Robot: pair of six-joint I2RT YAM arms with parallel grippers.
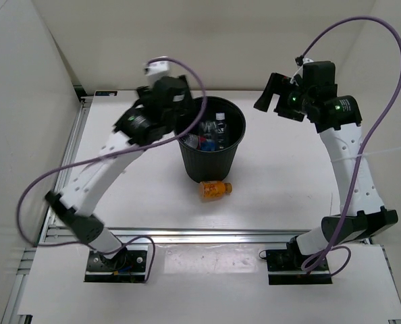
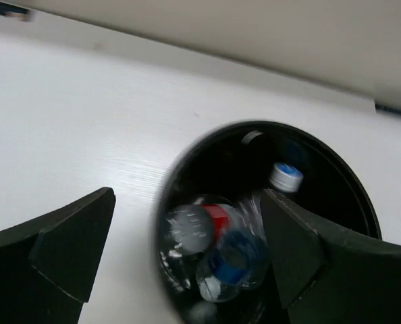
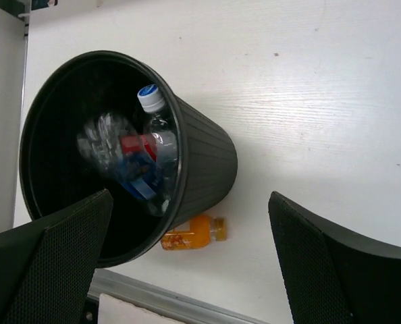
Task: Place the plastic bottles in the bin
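Blurred in the left wrist view: bottles [image 2: 214, 233] inside bin [image 2: 227, 152], count not tellable. Cut off there by the bottom edge: lower rim of bin and both fingers [image 2: 59, 256]. Hidden in the right wrist view behind one of the fingers [image 3: 52, 263]: part of rim. Smeared in the top view: left gripper [image 1: 175, 96], covering part of left rim. Too small to read: label on orange bottle [image 1: 216, 190].

bright, even, diffuse light; shadows soft and faint. left wrist view is smeared by motion: the rim of the bin [image 2: 221, 152] beneath the left gripper [image 2: 187, 197] is blurred. right wrist view is sharp.
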